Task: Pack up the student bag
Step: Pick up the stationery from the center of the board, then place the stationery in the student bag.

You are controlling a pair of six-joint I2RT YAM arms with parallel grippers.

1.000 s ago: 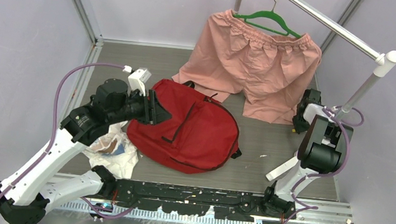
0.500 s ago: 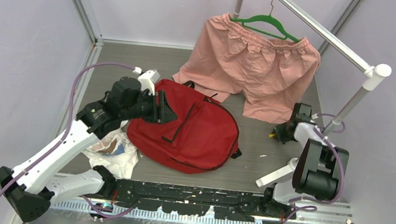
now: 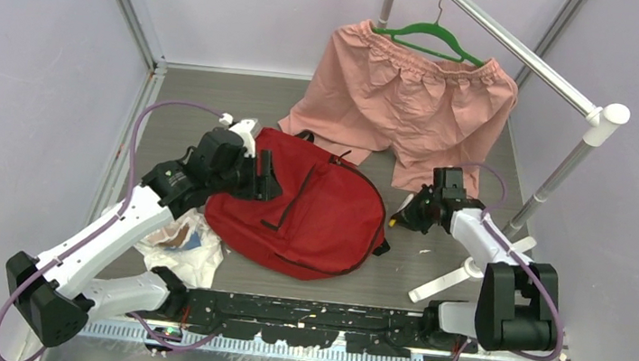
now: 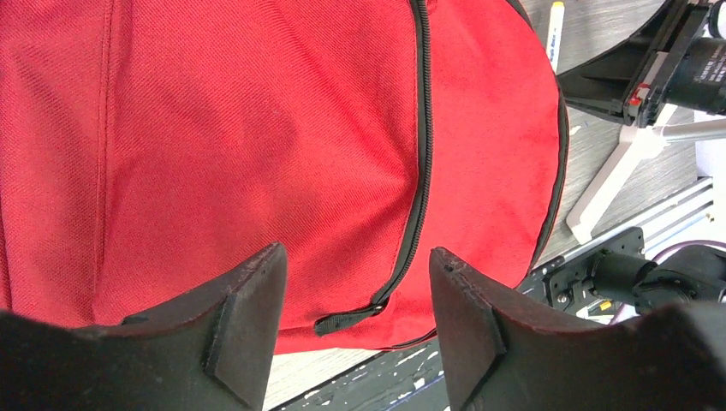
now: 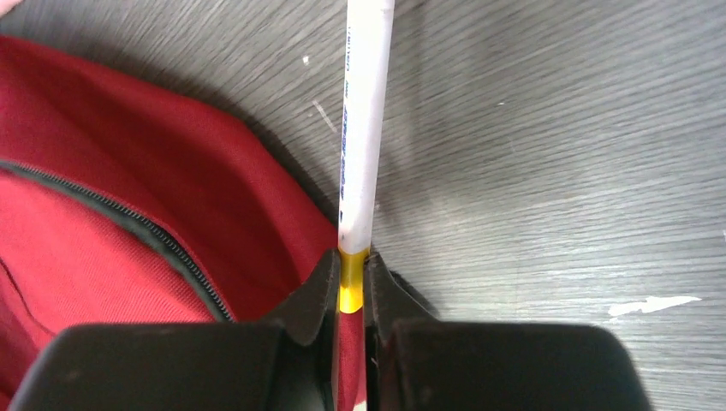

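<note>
The student bag [image 3: 316,216], a large red fabric backpack, lies flat mid-table, zipper looking shut. Your left gripper [image 4: 355,265] hovers released over the black zipper pull [image 4: 347,319], probably to open it. Your right gripper [image 5: 351,276] clenches a white yellow-banded pen [image 5: 364,128] at the bag's edge, staged for loading.

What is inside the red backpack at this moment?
The red backpack shows only its outside: red fabric and a black zipper, closed where visible. The inside is covered, so any contents cannot be seen.

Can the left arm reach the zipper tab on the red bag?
Probably yes. The left gripper hangs open close over the bag, with the zipper tab showing between its fingers and nothing covering it.
</note>
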